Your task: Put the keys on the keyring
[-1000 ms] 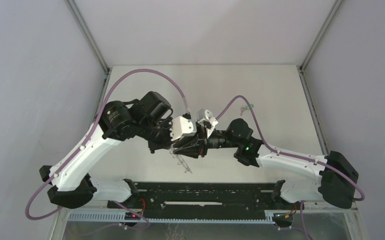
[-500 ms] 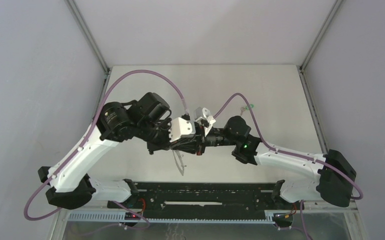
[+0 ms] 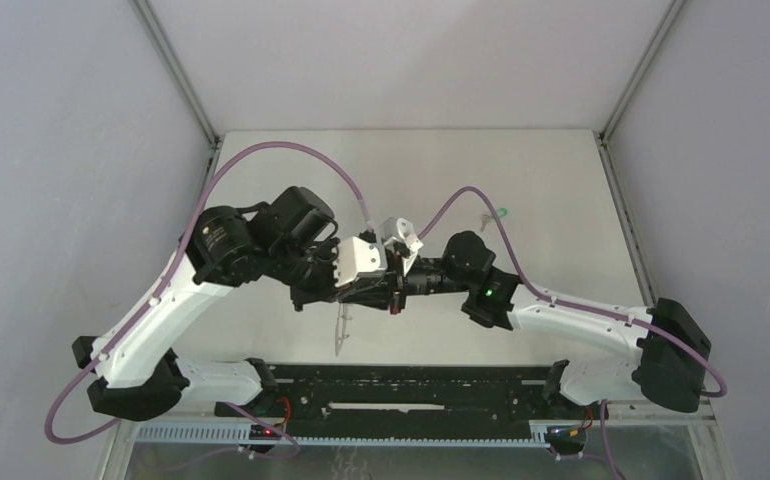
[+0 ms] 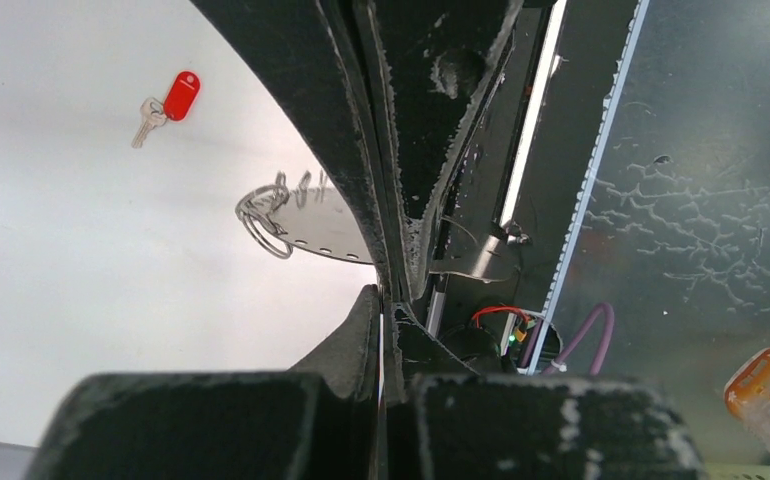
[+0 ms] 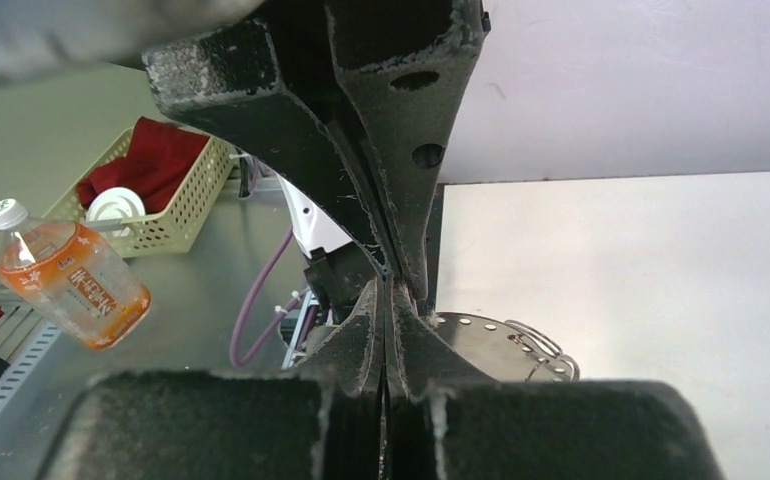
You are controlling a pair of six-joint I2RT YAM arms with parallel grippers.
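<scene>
The keyring (image 3: 340,330) is a flat perforated metal plate with several metal rings (image 4: 261,215), and it hangs under the two grippers above mid-table. My left gripper (image 4: 389,295) is shut, with the plate's thin edge showing in its seam. Tip to tip with it, my right gripper (image 5: 391,290) is shut too, and the plate (image 5: 481,345) comes out from behind its finger. The red-headed key (image 4: 166,105) lies alone on the table. The green-headed key (image 3: 501,212) lies far back right, apart from both grippers.
A black rail (image 3: 411,385) runs along the near edge between the arm bases. Off the table stand an orange drink bottle (image 5: 71,275) and a yellow basket (image 5: 161,190) with red cloth. Grey walls (image 3: 81,150) close both sides.
My right gripper has closed from part open to shut. Both wrists have drifted a little left, and the hanging keyring has swung from slanting right to hanging nearly straight down.
</scene>
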